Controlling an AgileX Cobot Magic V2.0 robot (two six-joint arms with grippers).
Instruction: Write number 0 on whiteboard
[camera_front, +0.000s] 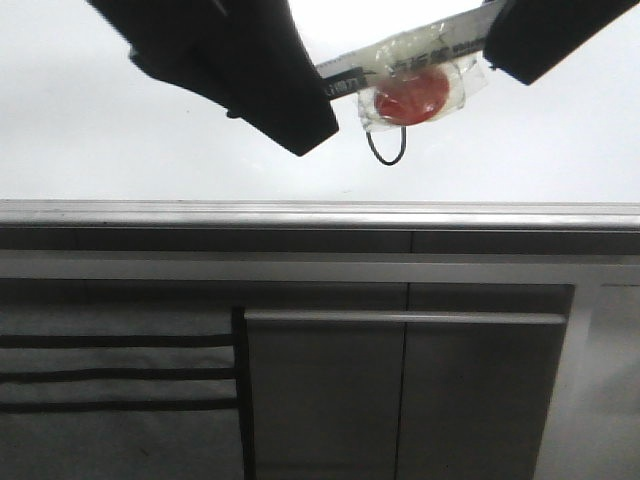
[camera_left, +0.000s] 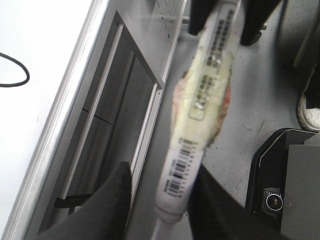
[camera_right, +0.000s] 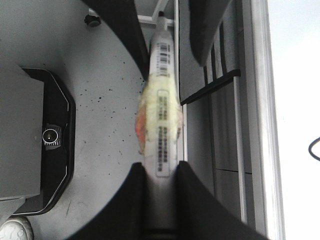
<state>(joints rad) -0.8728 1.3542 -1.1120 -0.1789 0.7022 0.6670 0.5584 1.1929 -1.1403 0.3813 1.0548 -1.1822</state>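
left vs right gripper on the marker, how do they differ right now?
The left gripper is still closing around the marker pen at its barcode end; the right gripper clamps its opposite end. In the front view, the left appears bigger and reaches lower. Both are around it above the number 0.

I logged the large glossy white board with grey metal rim (camera_front: 90, 120) beyond the grey cabinet panels (camera_front: 400, 390). The thin black inked oval outline (camera_front: 387, 150) lay on it. The white barcoded marker pen (camera_front: 400, 55) spanned between left gripper (camera_front: 300, 110) and right gripper (camera_front: 510, 50), over the oval.
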